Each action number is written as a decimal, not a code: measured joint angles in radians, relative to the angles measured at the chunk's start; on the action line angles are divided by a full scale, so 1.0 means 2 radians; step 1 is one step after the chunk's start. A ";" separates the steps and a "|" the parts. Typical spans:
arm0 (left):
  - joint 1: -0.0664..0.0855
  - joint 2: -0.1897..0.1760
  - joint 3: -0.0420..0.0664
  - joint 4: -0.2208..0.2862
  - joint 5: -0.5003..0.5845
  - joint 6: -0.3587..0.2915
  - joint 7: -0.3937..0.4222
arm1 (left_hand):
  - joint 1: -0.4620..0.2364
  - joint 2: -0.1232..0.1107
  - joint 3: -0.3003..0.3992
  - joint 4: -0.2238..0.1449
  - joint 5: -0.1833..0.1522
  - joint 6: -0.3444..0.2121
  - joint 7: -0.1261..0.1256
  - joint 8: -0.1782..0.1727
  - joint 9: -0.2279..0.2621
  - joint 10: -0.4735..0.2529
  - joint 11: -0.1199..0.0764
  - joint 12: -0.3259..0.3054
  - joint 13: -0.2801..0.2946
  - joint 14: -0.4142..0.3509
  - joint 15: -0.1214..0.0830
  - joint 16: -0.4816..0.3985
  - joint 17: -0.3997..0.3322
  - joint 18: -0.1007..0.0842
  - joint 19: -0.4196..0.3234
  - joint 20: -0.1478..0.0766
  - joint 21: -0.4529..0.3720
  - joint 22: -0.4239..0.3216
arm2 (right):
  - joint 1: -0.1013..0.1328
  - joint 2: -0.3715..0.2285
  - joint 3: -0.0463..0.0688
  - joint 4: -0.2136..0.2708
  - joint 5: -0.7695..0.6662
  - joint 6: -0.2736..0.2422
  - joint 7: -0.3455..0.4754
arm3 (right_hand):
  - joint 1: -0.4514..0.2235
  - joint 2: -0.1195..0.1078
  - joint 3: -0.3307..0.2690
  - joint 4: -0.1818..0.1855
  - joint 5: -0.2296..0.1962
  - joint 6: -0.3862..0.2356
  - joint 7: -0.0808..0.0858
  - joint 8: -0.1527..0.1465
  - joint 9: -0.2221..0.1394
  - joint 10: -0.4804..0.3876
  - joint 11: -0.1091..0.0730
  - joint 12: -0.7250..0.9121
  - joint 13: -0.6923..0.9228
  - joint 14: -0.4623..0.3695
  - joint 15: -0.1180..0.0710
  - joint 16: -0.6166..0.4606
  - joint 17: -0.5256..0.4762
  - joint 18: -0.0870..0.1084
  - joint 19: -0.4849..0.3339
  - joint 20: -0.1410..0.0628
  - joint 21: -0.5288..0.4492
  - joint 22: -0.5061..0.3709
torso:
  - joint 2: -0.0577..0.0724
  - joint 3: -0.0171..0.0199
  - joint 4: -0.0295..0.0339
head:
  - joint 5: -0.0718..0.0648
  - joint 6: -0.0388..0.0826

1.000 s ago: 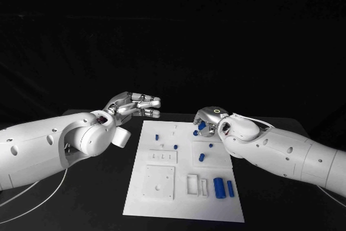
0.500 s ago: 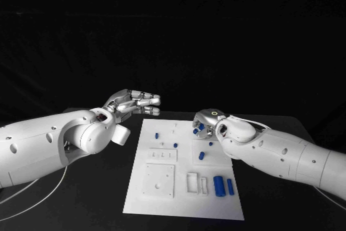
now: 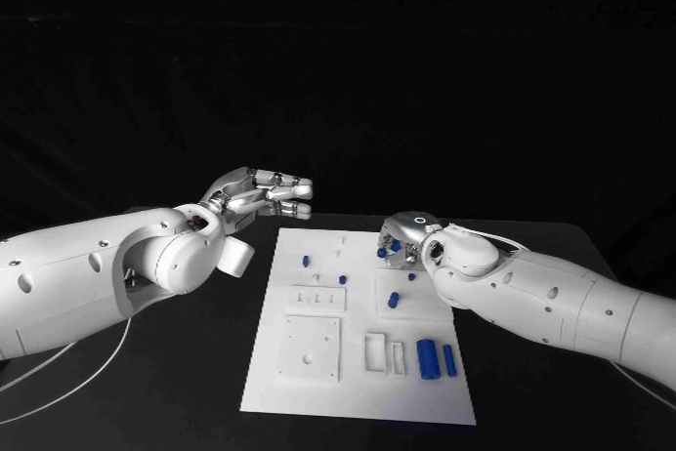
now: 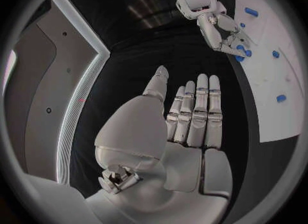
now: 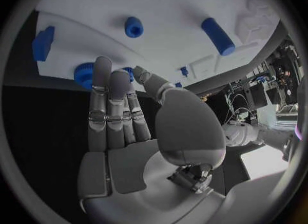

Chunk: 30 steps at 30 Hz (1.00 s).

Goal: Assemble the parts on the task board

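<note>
My right hand, fingers curled and holding nothing, reaches a round blue part at the board's far right edge, which looks small, rigid, light and slick, best pinched across its rim, while my left hand hovers empty, fingers loosely apart.

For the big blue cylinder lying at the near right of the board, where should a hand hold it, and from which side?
Probably from above, pinching the middle of the big blue cylinder across its round sides. It lies flat on the task board, with a thinner blue piece close beside it, so finger room there is tight.
</note>
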 measured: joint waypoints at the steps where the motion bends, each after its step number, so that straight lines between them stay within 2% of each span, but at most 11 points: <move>1: 0.000 0.000 0.000 0.000 0.000 0.000 0.000 | 0.000 0.000 0.000 0.000 0.000 0.000 0.000 0.000 0.000 0.000 0.000 0.000 0.000 0.000 0.000 0.000 0.000 0.000 0.000 0.000 0.000 0.000 | 0.000 0.001 0.000 -0.001 0.000 0.000 0.000 | 0.000 0.000 0.001 0.001 0.000 0.000 0.000 0.000 0.000 0.001 0.001 0.000 0.000 0.000 0.000 0.000 0.000 0.000 0.000 0.000 -0.002 0.001 | 0.000 0.0000 0.0000 | 0.000 0.000; 11: 0.001 0.001 0.000 -0.002 -0.001 0.000 0.000 | 0.000 0.000 0.000 0.000 0.000 0.000 0.000 0.000 0.000 0.000 0.000 0.000 0.000 0.000 0.000 0.000 0.000 0.000 0.000 0.000 0.000 0.000 | -0.001 0.003 0.001 -0.005 0.001 -0.003 0.000 | -0.002 -0.002 0.004 0.004 0.000 0.002 0.001 0.000 0.000 0.004 0.000 0.000 0.000 0.000 0.000 0.000 0.000 0.000 0.000 0.000 -0.005 0.005 | 0.000 -0.0006 0.0002 | 0.002 -0.003; 19: 0.001 0.001 0.000 -0.004 -0.001 0.000 0.000 | 0.000 0.000 0.000 0.000 0.000 0.000 0.000 0.000 0.000 0.000 0.000 0.000 0.000 0.000 0.000 0.000 0.000 0.000 0.000 0.000 0.000 0.000 | -0.003 0.000 0.000 0.000 0.001 -0.010 0.000 | -0.002 -0.002 0.005 0.005 0.000 0.008 -0.001 0.000 0.000 0.011 -0.001 0.000 0.000 0.000 0.000 0.002 0.000 0.003 0.002 -0.002 -0.007 0.009 | -0.001 -0.0008 -0.0002 | 0.003 -0.003; 22: 0.001 0.001 0.000 -0.005 -0.001 0.000 0.000 | 0.000 0.000 0.000 0.000 0.000 0.000 0.000 0.000 0.000 0.000 0.000 0.000 0.000 0.000 0.000 0.000 0.000 0.000 0.000 0.000 0.000 0.000 | -0.004 -0.003 0.000 0.002 0.002 -0.014 -0.001 | -0.002 -0.002 0.005 0.005 0.000 0.013 -0.002 0.000 0.001 0.016 -0.005 0.000 0.000 -0.002 -0.002 0.002 0.000 0.004 0.004 -0.004 -0.009 0.011 | -0.001 -0.0008 -0.0002 | 0.004 -0.003; 30: 0.001 0.001 0.000 -0.008 -0.001 0.003 0.000 | 0.000 0.000 0.000 0.000 0.000 0.000 0.000 0.000 0.000 0.000 0.000 0.000 0.000 0.000 0.000 0.000 0.000 0.000 0.000 0.000 0.000 0.000 | -0.005 -0.004 0.000 0.004 0.009 -0.029 -0.002 | -0.002 -0.002 0.005 0.005 0.000 0.015 -0.004 0.000 0.002 0.019 -0.004 0.000 0.000 -0.002 -0.002 0.004 0.001 0.004 0.004 -0.004 -0.011 0.014 | -0.001 -0.0008 -0.0004 | 0.004 -0.002</move>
